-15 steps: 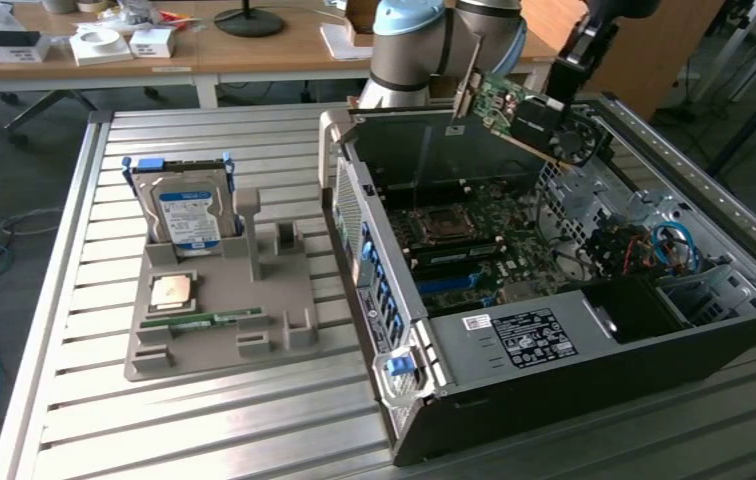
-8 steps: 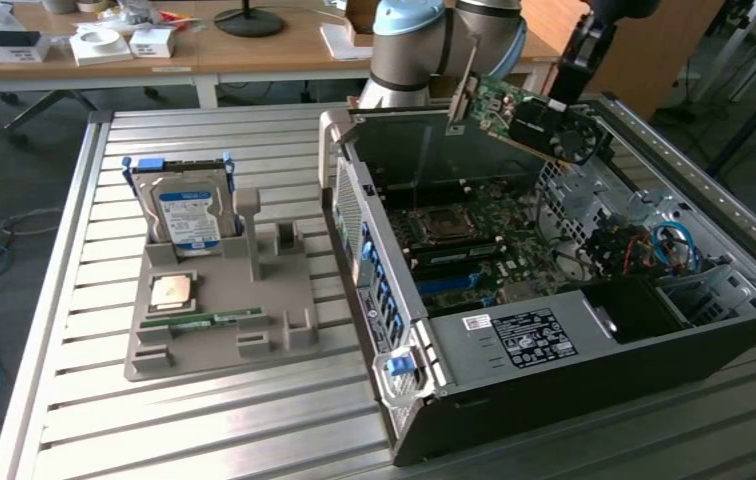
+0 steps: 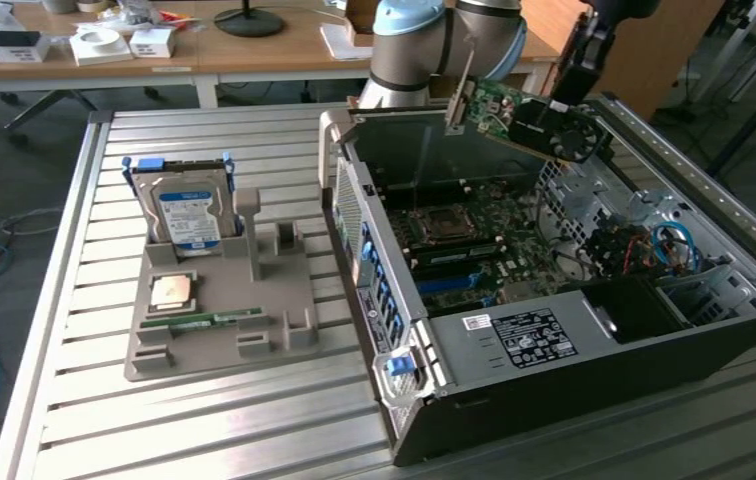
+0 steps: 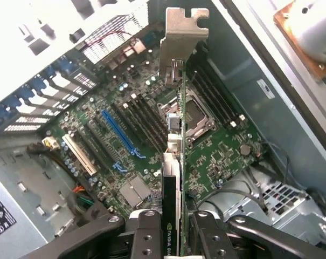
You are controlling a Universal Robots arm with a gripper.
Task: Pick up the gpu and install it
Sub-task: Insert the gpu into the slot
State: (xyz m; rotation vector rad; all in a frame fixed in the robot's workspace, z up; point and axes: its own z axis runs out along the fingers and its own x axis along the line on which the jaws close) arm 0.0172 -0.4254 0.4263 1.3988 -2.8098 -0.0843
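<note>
One gpu (image 3: 528, 113), one case (image 3: 578, 395) (open), one drive (image 3: 189, 213).

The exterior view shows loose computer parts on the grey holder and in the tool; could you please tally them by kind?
Hard drive: 1
Square chip: 1
Memory stick: 1
gpu: 1
Total: 4

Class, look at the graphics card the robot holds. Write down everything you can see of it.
The graphics card is a thin flat board, green on the side facing the exterior camera. It has a black cooler block and a pale metal bracket along one end. It hangs tilted in the air above the open computer case, over the motherboard, not seated in any slot. The gripper is shut on one end of it, and nothing else touches it.
</note>
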